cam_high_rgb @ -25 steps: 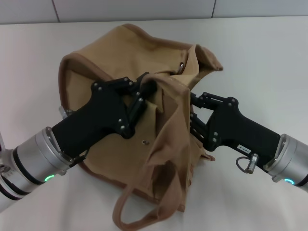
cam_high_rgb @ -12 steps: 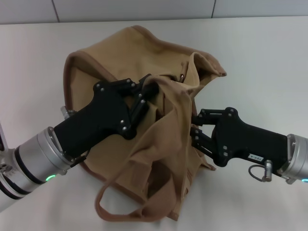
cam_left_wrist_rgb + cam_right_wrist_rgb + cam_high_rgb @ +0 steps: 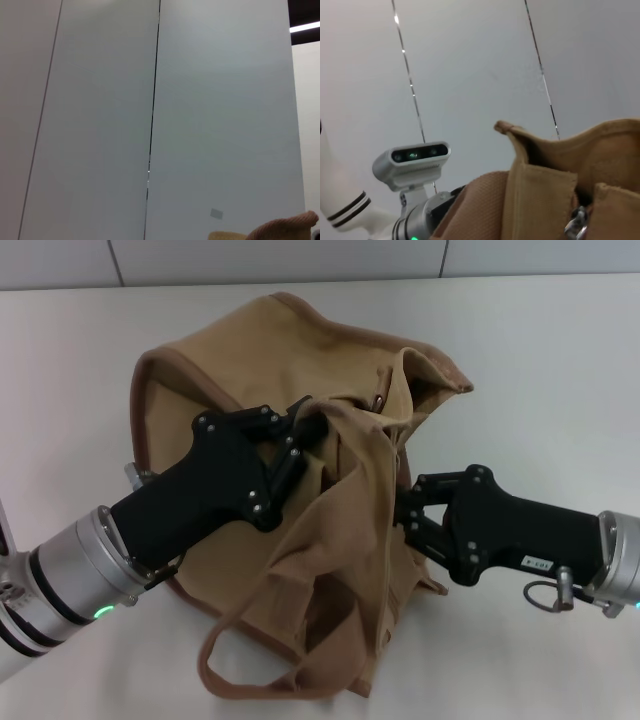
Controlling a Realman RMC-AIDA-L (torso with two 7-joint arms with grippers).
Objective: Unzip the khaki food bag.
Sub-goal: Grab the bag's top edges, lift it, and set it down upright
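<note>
**A:** Head view first. Khaki food bag [image 3: 300,500] sits mid-table [image 3: 560,370], slumped and crumpled, top gaping toward the far side. One webbing handle [image 3: 250,680] loops out at the near edge. Silver zipper pull [image 3: 380,400] shows near the far top rim.

**B:** Left gripper?

**A:** Left gripper [image 3: 305,425] is up on the bag's top, fingers pinched on a fold of canvas by the opening; clenched on the fabric as far as I can see. Arm comes in from the near left.

**B:** And the right one?

**A:** Right gripper [image 3: 405,515] is pressed against the bag's right side, lower than the left. Fingertips are tucked behind a hanging fold of cloth, so I can't tell if they're spread or closed, or if they hold anything.

**B:** Do the wrist cams help w/ that?

**A:** Not much. Left wrist view is nearly all grey wall panels [image 3: 150,125], w/ just a sliver of tan cloth in one corner. No fingers visible.

**B:** Right wrist?

**A:** Right wrist view gives what head view doesn't: a close look at the bag's rim and seams, plus a silver metal ring or pull at the frame edge. Behind the bag it also catches the robot's left wrist camera [image 3: 412,162]. No fingers of its own there either.
</note>
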